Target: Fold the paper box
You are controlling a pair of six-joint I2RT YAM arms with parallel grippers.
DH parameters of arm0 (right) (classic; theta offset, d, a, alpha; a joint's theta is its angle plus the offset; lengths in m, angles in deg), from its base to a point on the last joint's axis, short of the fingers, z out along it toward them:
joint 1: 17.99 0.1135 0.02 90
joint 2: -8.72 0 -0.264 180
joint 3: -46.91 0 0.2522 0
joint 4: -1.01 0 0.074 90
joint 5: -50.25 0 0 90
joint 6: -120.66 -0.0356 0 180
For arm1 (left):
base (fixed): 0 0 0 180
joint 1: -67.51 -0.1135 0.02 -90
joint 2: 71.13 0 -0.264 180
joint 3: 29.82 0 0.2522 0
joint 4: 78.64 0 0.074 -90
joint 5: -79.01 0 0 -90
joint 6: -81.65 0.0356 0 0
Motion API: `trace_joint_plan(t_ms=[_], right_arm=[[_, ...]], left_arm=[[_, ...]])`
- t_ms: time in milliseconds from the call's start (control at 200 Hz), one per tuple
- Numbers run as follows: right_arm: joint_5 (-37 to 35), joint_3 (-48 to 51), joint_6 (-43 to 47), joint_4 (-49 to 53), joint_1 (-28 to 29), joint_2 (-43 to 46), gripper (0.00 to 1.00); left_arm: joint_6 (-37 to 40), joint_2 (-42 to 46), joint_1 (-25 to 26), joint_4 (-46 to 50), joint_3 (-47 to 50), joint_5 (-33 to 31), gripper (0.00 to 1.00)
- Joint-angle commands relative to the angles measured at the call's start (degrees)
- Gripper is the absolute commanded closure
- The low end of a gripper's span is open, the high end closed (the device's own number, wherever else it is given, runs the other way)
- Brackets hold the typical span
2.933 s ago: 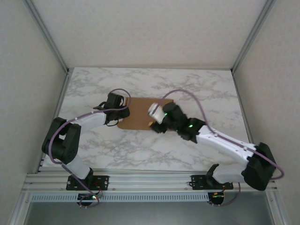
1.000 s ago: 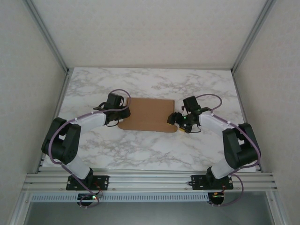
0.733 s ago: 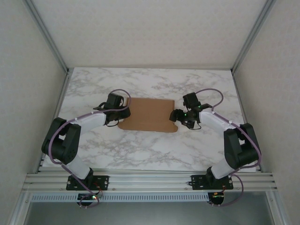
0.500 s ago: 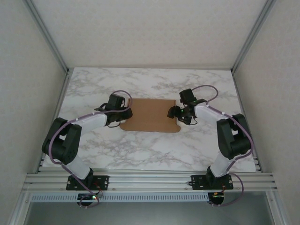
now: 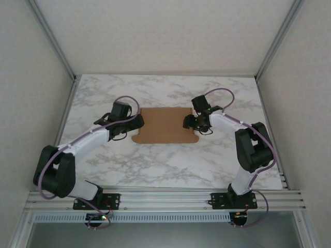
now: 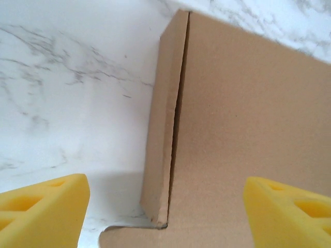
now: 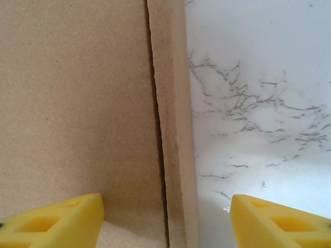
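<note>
While the paper box (image 5: 164,125) lies flat on the table (image 5: 170,165), the left gripper (image 5: 138,123) sits at its left edge and the right gripper (image 5: 187,123) at its right. Left wrist: yellow fingers (image 6: 44,204) spread wide either side of a narrow side flap (image 6: 163,129), gripping nothing. Right wrist: fingers (image 7: 57,217) wide apart, empty, over the edge strip (image 7: 176,129).

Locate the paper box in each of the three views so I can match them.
Top external: the paper box lies at mid-table.
Left wrist: it covers the right side, its edge strip running down the middle.
Right wrist: it covers the left side, edge strip near centre.
Shared landmark: the veined marble table beside the box.
</note>
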Motion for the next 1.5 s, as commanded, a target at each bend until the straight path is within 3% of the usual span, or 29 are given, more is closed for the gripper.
trace_joint_plan(t_ms=[0, 95, 340, 521, 911, 1492], right_arm=[[-4.5, 0.2, 1.6, 4.1, 0.8, -3.5, 0.34], [-4.2, -0.3, 1.6, 4.3, 1.1, -4.0, 0.34], [-3.7, -0.4, 1.6, 4.3, 1.9, -4.9, 0.34], [-3.4, -0.6, 1.5, 4.4, 2.3, -4.9, 0.33], [-3.3, -0.5, 1.0, 4.4, 2.8, -5.8, 0.33], [-1.8, -0.3, 1.6, 4.1, 2.8, -6.8, 0.34]], left_arm=[[1.5, 5.2, -0.4, 6.4, -0.8, -4.4, 0.22], [0.7, 9.3, 0.7, 8.2, 1.3, -5.3, 0.22], [-2.6, 12.3, 4.6, 9.2, 7.5, 1.0, 0.21], [-4.5, 14.3, 5.1, 9.9, 9.8, 1.8, 0.12], [-3.6, 6.5, 5.1, 3.1, 7.7, 6.9, 0.20], [-2.4, -1.7, 5.2, -1.8, 6.5, 2.7, 0.22]])
